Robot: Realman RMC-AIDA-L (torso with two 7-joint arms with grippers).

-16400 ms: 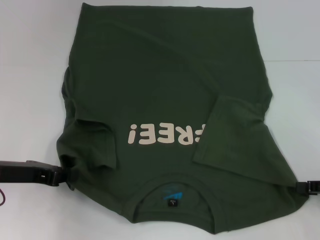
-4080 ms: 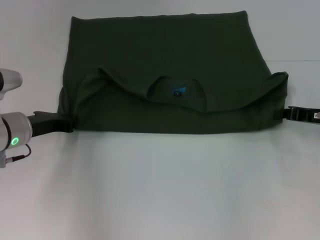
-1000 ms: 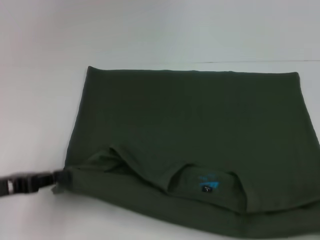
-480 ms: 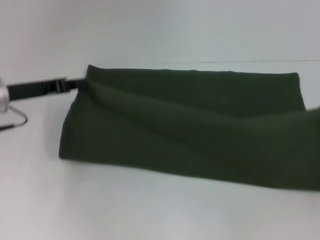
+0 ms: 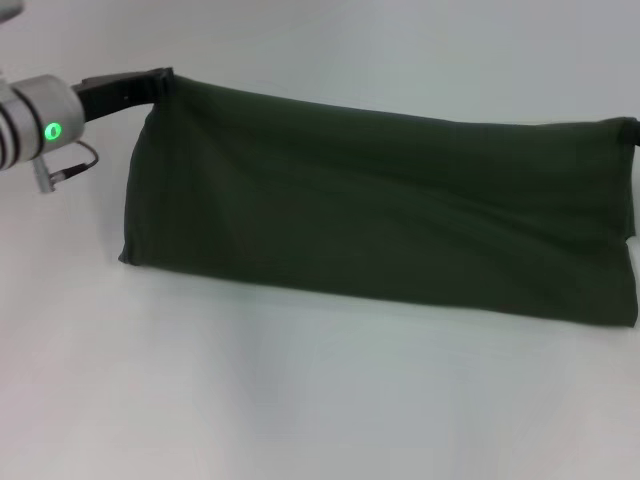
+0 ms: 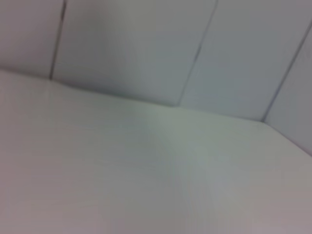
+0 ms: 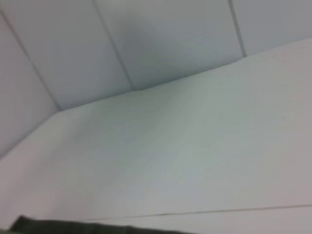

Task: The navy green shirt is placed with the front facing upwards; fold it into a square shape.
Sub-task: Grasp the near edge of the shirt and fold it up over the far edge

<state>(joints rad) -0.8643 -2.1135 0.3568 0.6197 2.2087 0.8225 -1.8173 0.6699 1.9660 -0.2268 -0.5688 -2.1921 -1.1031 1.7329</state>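
Observation:
The navy green shirt (image 5: 380, 210) is a dark olive band stretched across the head view. Its upper edge is raised and its lower edge rests on the white table (image 5: 300, 400). No lettering or neck label shows. My left gripper (image 5: 158, 82) is shut on the upper left corner, far left. At the picture's right edge, my right gripper (image 5: 634, 130) is mostly cut off and holds the upper right corner up. A thin strip of the shirt (image 7: 58, 227) shows in the right wrist view. The left wrist view shows only table and wall.
The white table runs wide in front of the shirt. A pale panelled wall (image 7: 161, 39) stands behind the table. My left arm's silver wrist with a green light (image 5: 40, 125) is at the far left.
Both grippers have raised the shirt's edge and carried it away from me. The left corner is higher than half a second ago, and the cloth now hangs as a taut band.

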